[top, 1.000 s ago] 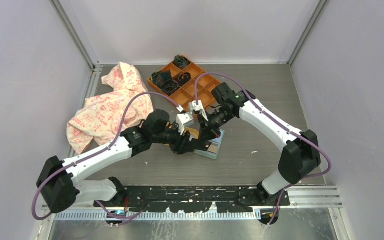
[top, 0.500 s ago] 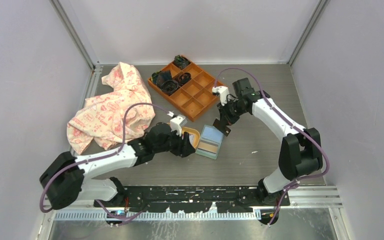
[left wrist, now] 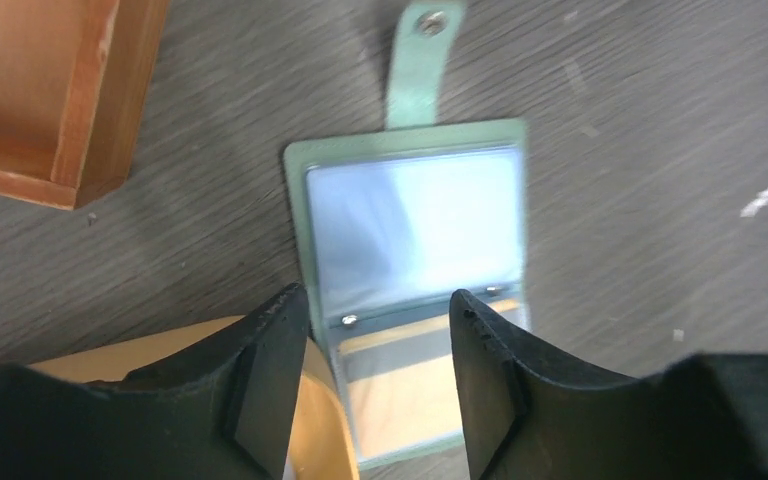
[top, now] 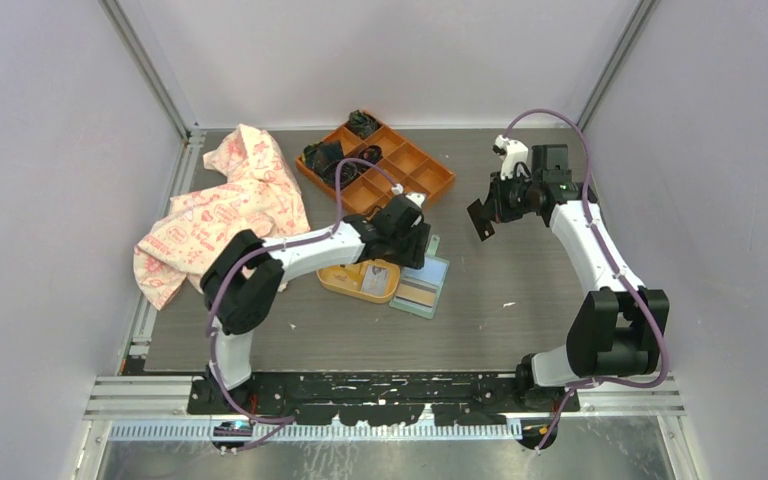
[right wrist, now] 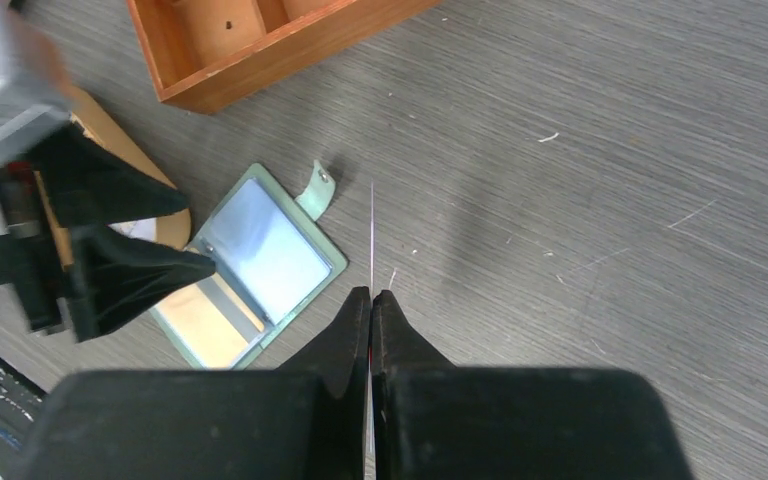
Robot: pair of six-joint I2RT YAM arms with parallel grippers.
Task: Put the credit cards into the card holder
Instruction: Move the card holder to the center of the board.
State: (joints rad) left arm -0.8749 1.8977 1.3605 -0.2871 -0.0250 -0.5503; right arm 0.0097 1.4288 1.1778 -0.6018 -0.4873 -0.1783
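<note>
Black card (top: 480, 217), face seen only from above, pinched in right hand (right wrist: 371, 298); left hand (left wrist: 378, 295) spread over card holder (left wrist: 415, 215).

The left arm (top: 305, 252) and the right arm (top: 592, 245) are built of white shells joined by black joint housings. A purple cable (top: 535, 112) is looped along each. A white camera block (top: 512, 156) is mounted at the wrist. The left end effector (left wrist: 375, 310) and right end effector (right wrist: 371, 300) are fitted with matte black, wedge-shaped fingers (left wrist: 260, 370). The bases are bolted to a black perforated rail (top: 380, 388).
</note>
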